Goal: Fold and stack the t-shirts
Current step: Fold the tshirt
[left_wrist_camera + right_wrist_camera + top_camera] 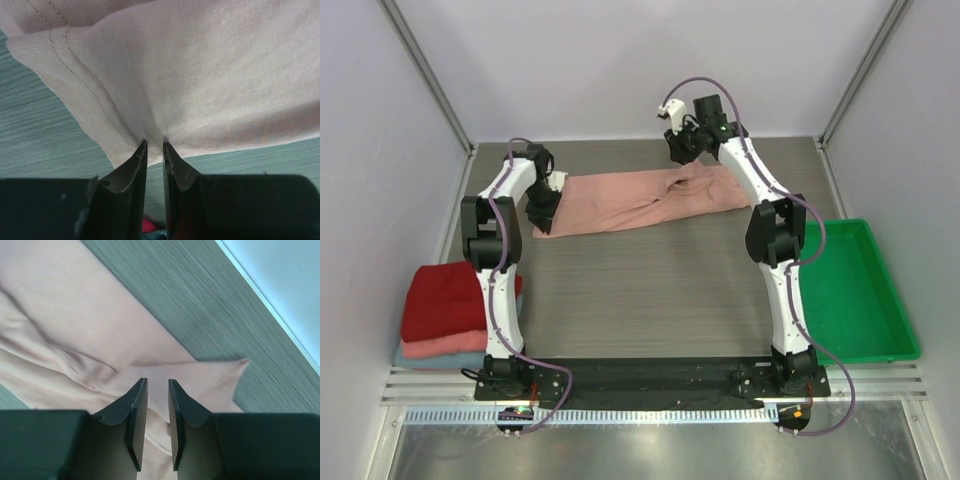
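A dusty-pink t-shirt (630,200) lies stretched in a long band across the far side of the table. My left gripper (542,210) sits at its left end. In the left wrist view the narrow jaws (155,146) pinch the shirt's (200,75) edge just beside a stitched hem. My right gripper (677,152) hovers above the shirt's far edge, right of centre. Its jaws (156,382) stand apart with nothing between them, and the wrinkled pink cloth (75,315) with a pointed corner lies below.
At the near left lies a folded stack: dark red shirt (445,300) on top, salmon-pink (440,345) under it, light-blue (420,360) at the bottom. A green plastic tray (850,290) stands at the right. White walls enclose the table on three sides.
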